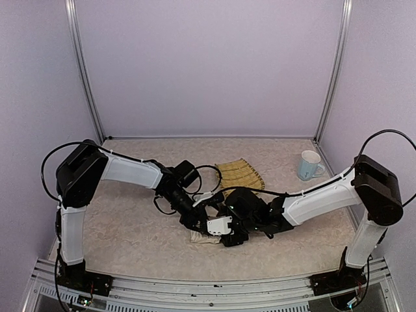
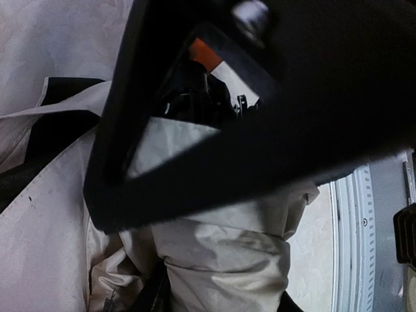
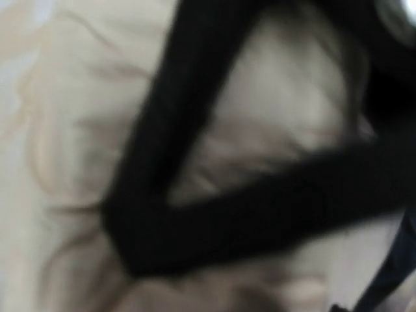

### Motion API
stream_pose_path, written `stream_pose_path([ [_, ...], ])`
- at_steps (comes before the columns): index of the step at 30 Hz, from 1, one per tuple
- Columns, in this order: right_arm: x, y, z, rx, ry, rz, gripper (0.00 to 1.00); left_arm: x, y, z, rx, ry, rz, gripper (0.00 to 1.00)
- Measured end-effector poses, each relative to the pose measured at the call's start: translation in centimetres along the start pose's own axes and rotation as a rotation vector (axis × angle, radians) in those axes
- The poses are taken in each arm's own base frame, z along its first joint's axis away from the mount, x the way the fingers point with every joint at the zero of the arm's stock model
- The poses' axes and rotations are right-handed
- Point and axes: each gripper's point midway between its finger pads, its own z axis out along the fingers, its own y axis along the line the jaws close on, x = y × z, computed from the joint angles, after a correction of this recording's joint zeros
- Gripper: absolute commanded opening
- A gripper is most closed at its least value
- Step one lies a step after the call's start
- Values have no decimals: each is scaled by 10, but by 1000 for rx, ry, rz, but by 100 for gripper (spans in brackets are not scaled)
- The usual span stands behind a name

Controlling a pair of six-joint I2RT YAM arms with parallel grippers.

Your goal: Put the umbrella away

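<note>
Working both arms over the umbrella (image 1: 203, 238), bunched on the desk (image 1: 123, 227) near centre, I cannot tell whether left fingers (image 2: 195, 195) or right fingers (image 3: 195, 227) grip it; loose fabric could snag or slip free.

The top camera looks down from behind both arms (image 1: 130, 172). Each wrist camera peers past its fingers (image 2: 312, 117) (image 3: 260, 214), close on the shared umbrella (image 1: 205, 238) (image 2: 221, 260) (image 3: 65, 162) beneath them.

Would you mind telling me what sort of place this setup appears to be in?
Probably a lab test cell, not a home: plain lilac panels between aluminium posts enclose a table with two robot arms bolted on.
</note>
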Motion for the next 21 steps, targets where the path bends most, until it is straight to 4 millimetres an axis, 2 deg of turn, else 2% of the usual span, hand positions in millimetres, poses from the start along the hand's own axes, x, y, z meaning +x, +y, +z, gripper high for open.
stream_pose_path([
  [3,-1,7,2,-33,7,-5,41,1,1,-1,5,0,-9,35],
  [7,-2,11,2,-50,7,23,26,4,1,-1,10,6,-22,43],
  [9,-3,11,2,-54,1,27,23,4,2,-2,8,3,-37,62],
  [10,-4,12,1,-58,-1,28,22,5,4,-3,3,2,-44,88],
  [11,-4,12,1,-59,-2,30,21,6,5,-4,-1,-2,-63,98],
  [14,-8,11,1,-67,-12,39,19,2,1,-13,-11,-27,-73,99],
  [17,-10,10,-1,-77,-12,65,17,3,10,-27,-117,-40,-79,99],
  [21,-9,14,-2,-103,-2,103,16,11,22,-62,-287,-114,-93,99],
])
